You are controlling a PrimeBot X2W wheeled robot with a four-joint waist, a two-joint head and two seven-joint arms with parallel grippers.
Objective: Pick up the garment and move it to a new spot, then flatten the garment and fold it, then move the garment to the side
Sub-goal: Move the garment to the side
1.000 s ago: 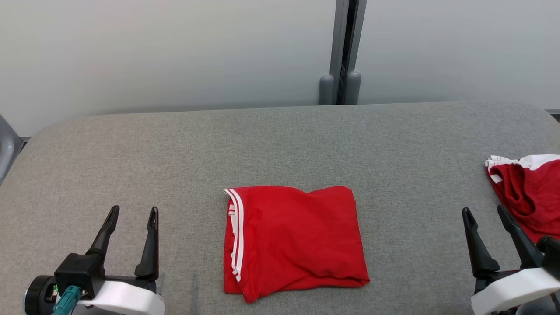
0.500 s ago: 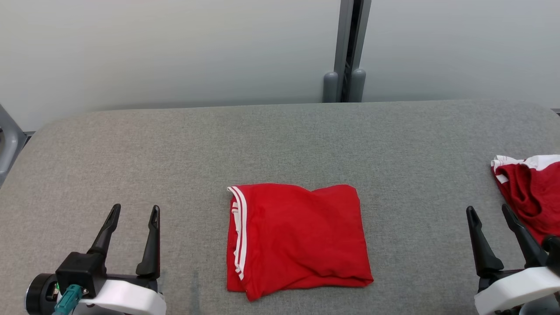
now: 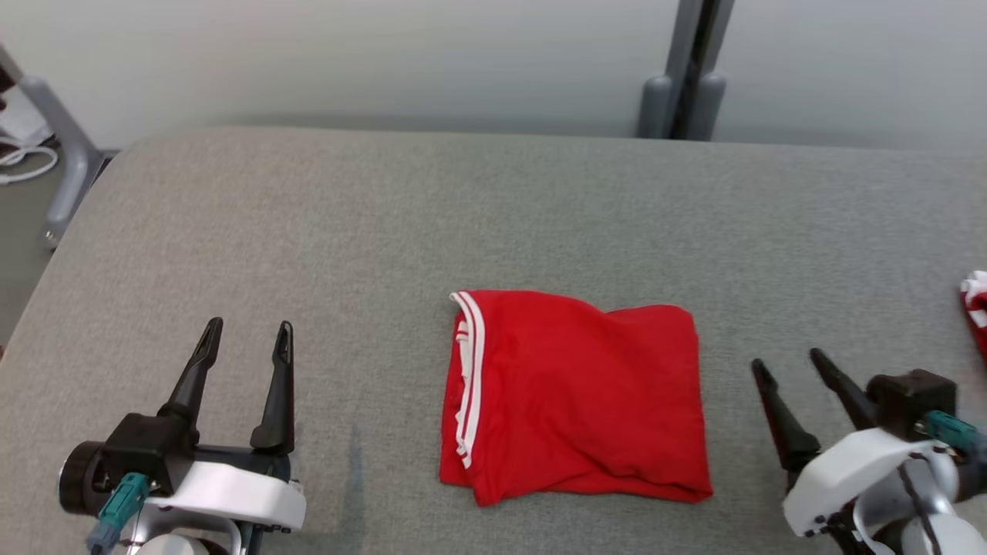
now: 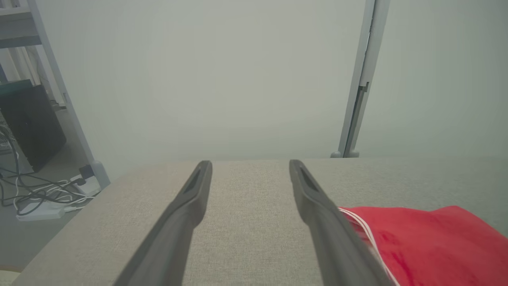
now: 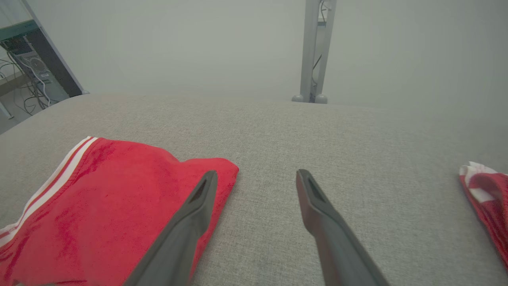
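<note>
Jaws of the left gripper (image 3: 250,326) and right gripper (image 3: 788,358) gape wide, empty, flanking the folded red garment (image 3: 574,393) lying mid-way across the surface (image 3: 231,231). Bare grey cloth runs left to a rounded edge; another red cloth (image 3: 978,308) lies at the right edge.

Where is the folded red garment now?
In the head view the folded red garment lies on the grey table between the left gripper and the right gripper, touching neither.

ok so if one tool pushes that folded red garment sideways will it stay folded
Probably floppy: the red garment is thin, wrinkled cloth, so lifted by one edge its layers would likely sag open. Pushed across the grey fabric surface, it may bunch rather than slide.
</note>
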